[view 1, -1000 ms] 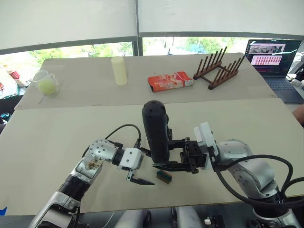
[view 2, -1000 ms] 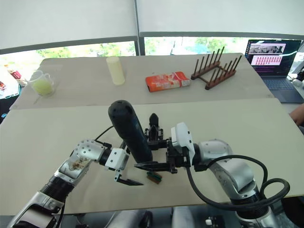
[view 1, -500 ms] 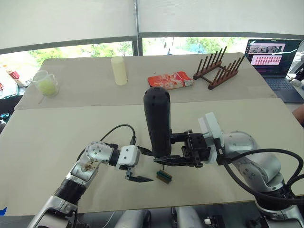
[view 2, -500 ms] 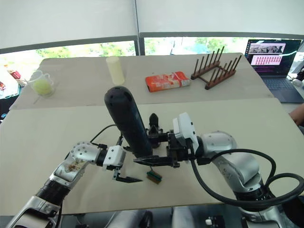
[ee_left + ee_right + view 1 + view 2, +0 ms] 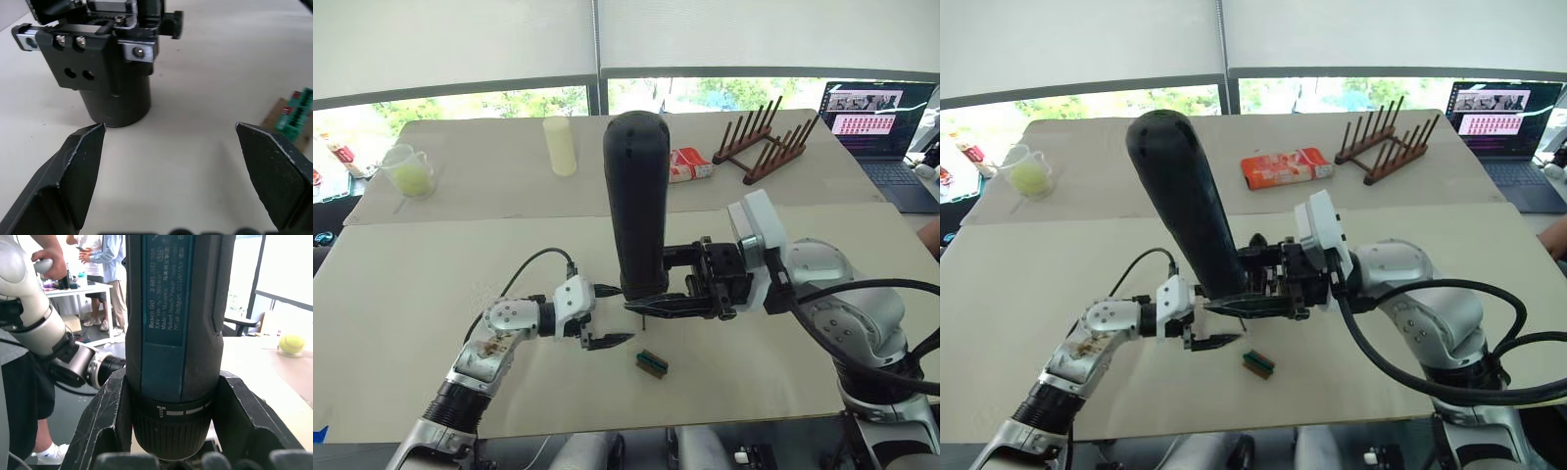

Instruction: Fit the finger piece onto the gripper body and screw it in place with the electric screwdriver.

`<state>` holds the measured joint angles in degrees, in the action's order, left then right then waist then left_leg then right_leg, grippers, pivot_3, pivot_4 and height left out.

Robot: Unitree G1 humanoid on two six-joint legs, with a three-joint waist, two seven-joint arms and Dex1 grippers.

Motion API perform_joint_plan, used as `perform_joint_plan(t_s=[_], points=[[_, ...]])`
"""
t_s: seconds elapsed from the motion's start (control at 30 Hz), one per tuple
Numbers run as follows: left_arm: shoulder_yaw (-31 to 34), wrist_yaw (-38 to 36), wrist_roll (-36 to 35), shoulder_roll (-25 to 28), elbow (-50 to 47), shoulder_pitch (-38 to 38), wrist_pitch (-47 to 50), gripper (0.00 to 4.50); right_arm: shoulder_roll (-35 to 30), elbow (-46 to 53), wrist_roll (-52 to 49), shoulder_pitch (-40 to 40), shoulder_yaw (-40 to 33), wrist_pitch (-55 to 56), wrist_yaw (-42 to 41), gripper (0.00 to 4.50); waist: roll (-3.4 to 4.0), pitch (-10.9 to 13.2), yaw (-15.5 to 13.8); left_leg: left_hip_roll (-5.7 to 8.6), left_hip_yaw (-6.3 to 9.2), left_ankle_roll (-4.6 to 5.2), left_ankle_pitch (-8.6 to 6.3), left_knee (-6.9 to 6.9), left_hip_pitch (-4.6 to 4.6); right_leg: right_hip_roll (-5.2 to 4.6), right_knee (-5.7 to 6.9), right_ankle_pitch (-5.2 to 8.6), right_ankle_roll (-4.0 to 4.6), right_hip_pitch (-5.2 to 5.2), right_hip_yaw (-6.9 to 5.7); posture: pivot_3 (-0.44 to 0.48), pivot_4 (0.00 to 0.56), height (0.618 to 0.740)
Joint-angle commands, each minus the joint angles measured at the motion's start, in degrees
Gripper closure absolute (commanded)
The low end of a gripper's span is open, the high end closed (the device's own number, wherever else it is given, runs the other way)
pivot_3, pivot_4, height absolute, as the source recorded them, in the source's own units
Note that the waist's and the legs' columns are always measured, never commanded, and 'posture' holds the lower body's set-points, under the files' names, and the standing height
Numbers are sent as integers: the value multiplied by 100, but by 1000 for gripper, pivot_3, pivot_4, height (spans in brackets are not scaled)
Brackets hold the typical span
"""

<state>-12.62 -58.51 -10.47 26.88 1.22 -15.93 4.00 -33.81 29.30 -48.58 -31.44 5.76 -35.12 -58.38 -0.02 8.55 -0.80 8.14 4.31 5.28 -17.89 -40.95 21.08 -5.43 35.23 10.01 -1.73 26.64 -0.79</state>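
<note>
Since a second ago the right arm has lifted the electric screwdriver (image 5: pixel 638 201) well up off the table, so that its rounded end now stands level with the far table's things, and the left gripper (image 5: pixel 605 341) has stayed at the same height with its forearm stretched further forward.

On the left, that left gripper hangs just above the tabletop (image 5: pixel 431 284), its two black fingers (image 5: pixel 78 156) spread wide with nothing between them and touching nothing. Its wrist view looks past those fingers at the gripper body (image 5: pixel 105 63), which stands upright on its round base just ahead of the fingertips. A small green block (image 5: pixel 652 361) lies on the table just beside the left gripper, on its right. The left forearm runs low over the table with the wrist level and a black cable looping above it.

In the middle, the electric screwdriver stands nearly upright, thin bit pointing down above the tabletop, close to the left gripper's tips.

On the right, the right gripper (image 5: pixel 677 305) is clamped around the lower barrel of the electric screwdriver, one finger (image 5: pixel 102 426) on each side. The right arm reaches in from the right edge, elbow bent and forearm roughly level, wrist turned inward.

I cannot make out the finger piece as a separate part.
</note>
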Motion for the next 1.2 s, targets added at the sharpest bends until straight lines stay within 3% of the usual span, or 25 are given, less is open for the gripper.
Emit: perform_joint_plan(t_s=[0.03, 0.27, 0.5, 0.6, 0.7, 1.0, 1.2], points=[[-31, 454, 207, -275, 171, -215, -37, 0, 34, 69, -214, -210, -248, 0, 32, 2604, 0, 0, -4, 0, 0, 0, 0, 0, 0, 0, 0, 0, 0, -1, -1, 0, 150, 740], [-149, 937, 403, -876, 575, -520, 76, 0, 19, 24, -181, -271, -253, -48, 10, 2604, 0, 0, 7, 0, 0, 0, 0, -1, 0, -8, 2, 0, 0, 0, 0, 0, 150, 740], [-200, 1014, 482, -1085, 1042, -762, -40, 0, -12, 12, -142, -259, -267, -67, 28, 2604, 0, 0, 1, 0, 0, 0, 0, -5, 0, -9, 6, -1, 0, 0, 0, 0, 150, 740], [-192, 880, 449, -1127, 1345, -936, -230, 860, -26, -2, -116, -249, -270, -52, 35, 2604, 0, 0, -3, 0, 0, 0, 0, -5, 1, -9, 5, 0, 0, 0, 0, 0, 150, 740], [-216, 296, 239, -1156, 1726, -1203, -490, 2193, -48, 47, -156, -238, -299, -77, 75, 2604, -1, 0, -6, 1, 0, 0, 0, -5, 0, -9, 5, -1, 0, 0, -2, 0, 150, 740], [-400, -1372, 231, -1272, 3232, -2444, -1478, 2175, -133, 201, -430, -209, -419, -285, 138, 2604, -3, 1, 3, 4, 1, 1, 0, -8, 9, -13, -1, -1, 0, 4, -8, 0, 150, 740], [-431, -1583, 516, -1441, 4223, -3018, -2002, 2175, -161, 279, -450, -151, -439, -325, 192, 2604, -5, 3, 11, 3, 0, 1, 0, -8, 11, -32, 1, -1, 0, 7, -7, 0, 150, 740]])
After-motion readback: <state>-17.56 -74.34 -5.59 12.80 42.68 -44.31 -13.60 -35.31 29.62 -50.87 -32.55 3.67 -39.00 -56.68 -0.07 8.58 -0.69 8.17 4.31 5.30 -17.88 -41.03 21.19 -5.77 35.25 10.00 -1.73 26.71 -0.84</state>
